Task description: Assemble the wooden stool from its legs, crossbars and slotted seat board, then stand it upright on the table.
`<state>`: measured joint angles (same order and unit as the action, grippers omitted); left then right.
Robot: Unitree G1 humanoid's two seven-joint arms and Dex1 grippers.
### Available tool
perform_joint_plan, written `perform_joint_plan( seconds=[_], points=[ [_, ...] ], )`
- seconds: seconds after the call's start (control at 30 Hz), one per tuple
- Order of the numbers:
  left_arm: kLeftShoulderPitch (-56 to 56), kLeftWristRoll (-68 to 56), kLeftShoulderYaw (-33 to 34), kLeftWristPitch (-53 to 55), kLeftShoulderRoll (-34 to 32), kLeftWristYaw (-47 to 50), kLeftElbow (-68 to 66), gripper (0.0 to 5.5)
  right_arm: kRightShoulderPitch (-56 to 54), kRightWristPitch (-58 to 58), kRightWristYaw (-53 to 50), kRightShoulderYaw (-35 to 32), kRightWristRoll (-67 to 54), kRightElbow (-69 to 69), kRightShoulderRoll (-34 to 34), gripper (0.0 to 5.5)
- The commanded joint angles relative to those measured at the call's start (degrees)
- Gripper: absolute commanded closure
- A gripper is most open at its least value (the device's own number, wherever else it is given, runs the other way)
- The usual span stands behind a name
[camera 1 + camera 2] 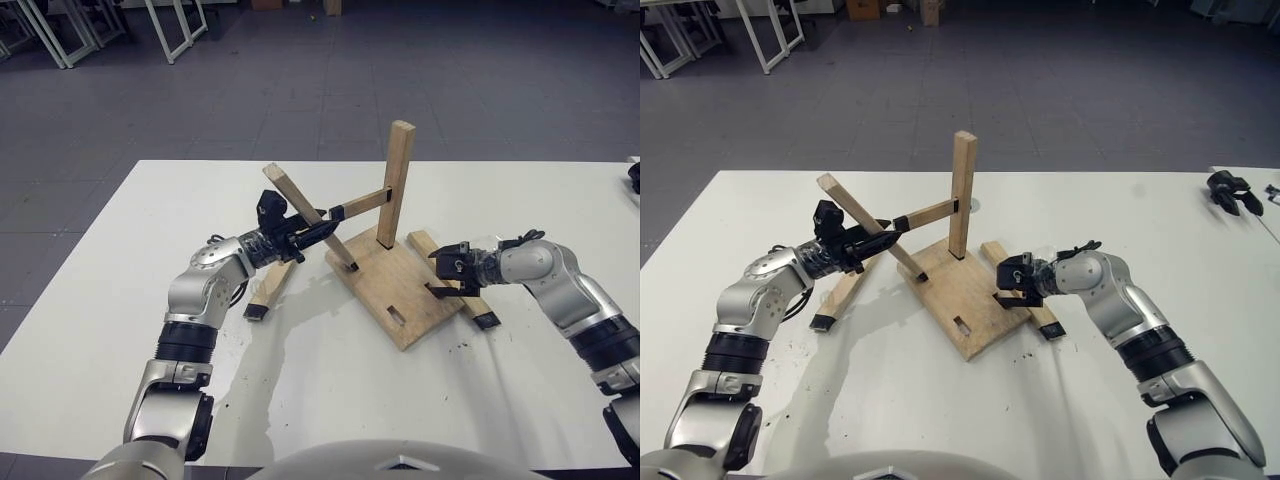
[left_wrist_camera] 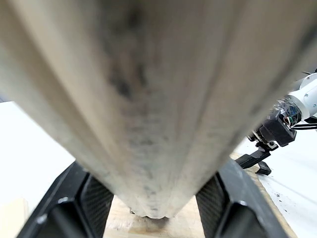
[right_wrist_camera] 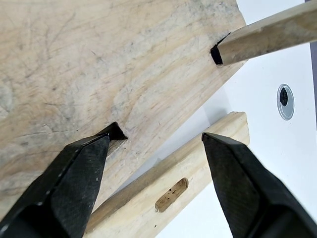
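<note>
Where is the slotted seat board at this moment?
In the left eye view the slotted seat board lies at the middle of the table, its right edge over a loose leg, with the open right end effector at that edge.

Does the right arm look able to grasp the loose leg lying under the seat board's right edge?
Probably yes, though awkwardly. The right gripper is open there: one of its fingers over the seat board, the other beyond the loose leg. The board overlaps that leg, so closing may catch both.
</note>
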<state>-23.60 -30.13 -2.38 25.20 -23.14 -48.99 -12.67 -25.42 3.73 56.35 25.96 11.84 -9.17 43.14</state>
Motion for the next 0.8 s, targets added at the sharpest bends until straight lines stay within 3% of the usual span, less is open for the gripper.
perform_joint_plan(
  seconds=[0.03, 0.3, 0.53, 0.8],
  points=[
    [0.44, 4.65, -2.77, 6.94, -3.76, 0.25, -4.25, 3.45, 3.59, 1.93, 0.73, 2.16, 2.8, -2.1, -0.68, 2.08],
    [-3.76, 5.9, -4.37, 10.43, -6.54, -0.61, -8.2, 3.45, 4.19, 1.79, 0.0, 2.27, 3.43, -2.16, -0.84, 2.08],
    [-5.14, 8.53, -4.35, 7.39, -4.5, 5.33, -11.2, 3.45, 4.64, 1.9, -0.16, 2.32, 3.52, -1.8, -1.04, 2.08],
    [1.76, 10.74, -7.81, 4.83, -5.92, 5.36, -0.36, 3.45, 5.42, 2.55, -0.03, 1.8, 3.26, -0.8, -0.59, 2.08]
  ],
)
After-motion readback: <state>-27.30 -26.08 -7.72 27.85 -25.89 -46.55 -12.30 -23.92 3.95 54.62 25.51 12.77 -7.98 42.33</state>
